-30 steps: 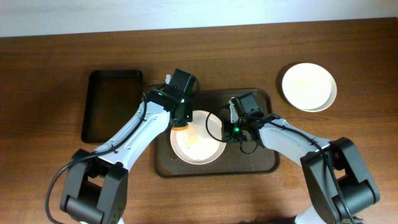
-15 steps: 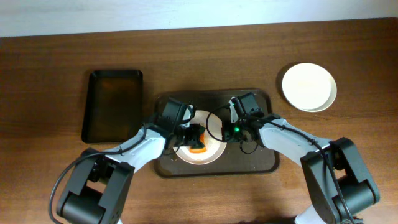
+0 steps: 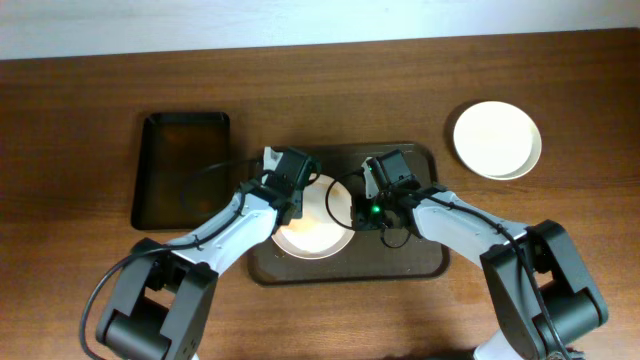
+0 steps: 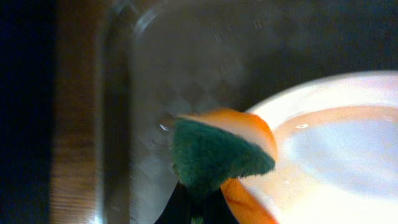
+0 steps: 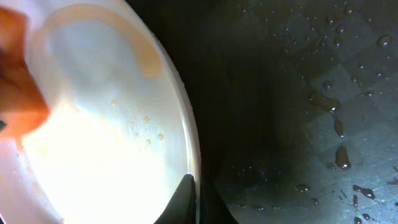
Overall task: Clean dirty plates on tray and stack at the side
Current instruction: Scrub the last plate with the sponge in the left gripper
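Sponge (image 4: 217,155) clamped in left gripper (image 3: 293,202) (at plate (image 5: 106,155) rim); right gripper (image 5: 194,200) pinches that rim.

Looks like a robot lab bench to me, not a home kitchen: wood-grain table (image 3: 560,90) against a plain pale wall (image 3: 300,20), with my left arm (image 3: 215,232) and right arm (image 3: 470,222) reaching in from the near edge. The props on it are a dark brown tray (image 3: 420,262), a smaller black tray (image 3: 180,170) and white plates (image 3: 497,139).

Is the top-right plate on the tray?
No, the plate sits on the table, apart from the tray and to its right.
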You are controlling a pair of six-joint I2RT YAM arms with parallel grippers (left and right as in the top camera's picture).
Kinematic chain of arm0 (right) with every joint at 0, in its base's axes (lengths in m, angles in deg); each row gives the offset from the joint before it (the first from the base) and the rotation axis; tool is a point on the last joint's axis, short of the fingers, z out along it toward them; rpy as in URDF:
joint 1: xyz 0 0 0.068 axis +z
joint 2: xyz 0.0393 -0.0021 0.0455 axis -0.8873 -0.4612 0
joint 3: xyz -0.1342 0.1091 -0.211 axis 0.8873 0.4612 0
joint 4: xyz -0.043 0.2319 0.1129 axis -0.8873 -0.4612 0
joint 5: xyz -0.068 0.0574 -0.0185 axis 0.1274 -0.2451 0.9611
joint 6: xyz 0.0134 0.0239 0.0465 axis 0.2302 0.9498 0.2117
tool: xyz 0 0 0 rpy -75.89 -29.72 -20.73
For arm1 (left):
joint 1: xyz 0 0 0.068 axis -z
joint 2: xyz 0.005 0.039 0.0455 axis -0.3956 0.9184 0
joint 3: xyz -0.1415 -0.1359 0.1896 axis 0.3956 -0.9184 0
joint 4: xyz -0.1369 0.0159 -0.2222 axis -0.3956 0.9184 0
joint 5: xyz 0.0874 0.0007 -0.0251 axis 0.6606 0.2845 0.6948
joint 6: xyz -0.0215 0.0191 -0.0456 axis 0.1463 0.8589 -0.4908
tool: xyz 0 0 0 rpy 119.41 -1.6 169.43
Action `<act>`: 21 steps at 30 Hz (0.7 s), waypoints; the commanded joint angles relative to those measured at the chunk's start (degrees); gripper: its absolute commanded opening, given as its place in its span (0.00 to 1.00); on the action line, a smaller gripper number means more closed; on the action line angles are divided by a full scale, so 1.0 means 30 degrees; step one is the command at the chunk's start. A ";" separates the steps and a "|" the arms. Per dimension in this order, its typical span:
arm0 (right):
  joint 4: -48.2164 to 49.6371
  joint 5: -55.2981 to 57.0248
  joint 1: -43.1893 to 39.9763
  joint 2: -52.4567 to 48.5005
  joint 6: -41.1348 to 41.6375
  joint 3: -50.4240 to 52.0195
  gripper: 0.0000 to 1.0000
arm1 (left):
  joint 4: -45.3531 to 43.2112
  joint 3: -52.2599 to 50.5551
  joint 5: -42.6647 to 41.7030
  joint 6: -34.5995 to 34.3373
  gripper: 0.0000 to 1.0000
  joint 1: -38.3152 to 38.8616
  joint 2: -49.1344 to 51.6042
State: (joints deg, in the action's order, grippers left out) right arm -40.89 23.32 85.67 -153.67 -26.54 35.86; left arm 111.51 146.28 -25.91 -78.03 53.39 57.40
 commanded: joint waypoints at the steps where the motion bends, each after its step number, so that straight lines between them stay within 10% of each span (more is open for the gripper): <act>1: -0.0670 0.1268 -0.0233 -0.0481 -0.0277 0.0306 0.04 | 0.1545 0.2244 0.4728 0.0372 0.00 -0.0656 -0.0153; 3: -0.0663 0.1260 -0.0233 -0.0481 -0.0277 0.0306 0.04 | 0.2543 0.3089 0.3636 0.0364 0.00 -0.0656 -0.1107; 9: -0.0605 0.1253 -0.0233 -0.0481 -0.0189 0.0306 0.04 | 0.2849 0.2929 -1.1417 0.0364 0.00 -0.0554 -0.1545; 21: -0.0663 0.1246 -0.0233 -0.0481 -0.0204 0.0306 0.04 | 0.2980 0.0882 -0.9355 -0.0066 0.00 -0.0080 0.0612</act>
State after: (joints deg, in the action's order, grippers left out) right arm -42.02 24.00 85.34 -153.64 -26.80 35.80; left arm 120.58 149.16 -55.09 -77.92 53.23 57.57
